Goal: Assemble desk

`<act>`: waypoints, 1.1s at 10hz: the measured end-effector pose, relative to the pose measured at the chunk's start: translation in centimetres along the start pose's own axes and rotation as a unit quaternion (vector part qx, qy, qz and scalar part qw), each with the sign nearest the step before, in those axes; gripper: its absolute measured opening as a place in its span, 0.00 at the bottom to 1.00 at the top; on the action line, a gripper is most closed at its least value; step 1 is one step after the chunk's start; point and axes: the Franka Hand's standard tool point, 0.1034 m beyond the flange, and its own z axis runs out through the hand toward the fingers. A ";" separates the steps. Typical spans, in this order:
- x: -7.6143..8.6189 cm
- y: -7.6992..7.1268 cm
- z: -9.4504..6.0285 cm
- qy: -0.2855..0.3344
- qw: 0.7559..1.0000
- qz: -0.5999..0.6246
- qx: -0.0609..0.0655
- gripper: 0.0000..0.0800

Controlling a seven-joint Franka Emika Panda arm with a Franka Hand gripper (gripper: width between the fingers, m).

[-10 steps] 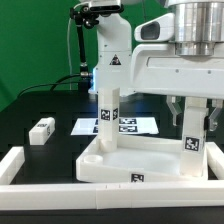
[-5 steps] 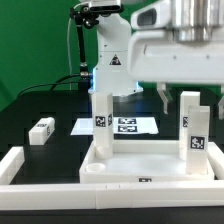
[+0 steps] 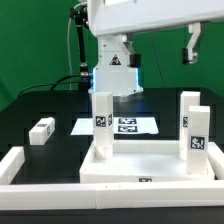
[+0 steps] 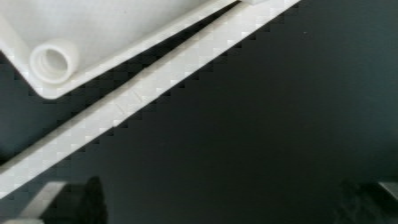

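Tabletop (image 3: 150, 165) sits inside the rails (image 3: 20, 165) with three legs (image 3: 101, 125) upright in its corners. Gripper (image 3: 191, 45) hangs high above, jaws apart, empty. Spare leg (image 3: 41, 130) lies well apart.

From my station the exterior view is evenly and brightly lit, apparently from overhead; the white tabletop panel (image 3: 150, 160) and its upright leg blocks (image 3: 101, 124) sit close to washed out against the black table (image 3: 45, 105), with only soft, faint shadows. The low resolution leaves the tags coarse. The arm's near body (image 3: 140, 18) is overexposed and soft. My wrist view is dimmer, grainy and blurred; the pale rail (image 4: 151, 85) looks speckled and the dark fingertips (image 4: 68, 198) at the edge are out of focus
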 end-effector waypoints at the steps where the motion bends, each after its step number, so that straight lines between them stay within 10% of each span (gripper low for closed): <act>1: 0.1 0.1 0.0 0.000 1.000 0.001 0.000 0.81; 6: 0.2 0.2 -0.1 0.000 1.000 -0.002 0.000 0.81; 11: 1.3 10.2 -4.5 -0.011 0.978 -0.206 0.018 0.81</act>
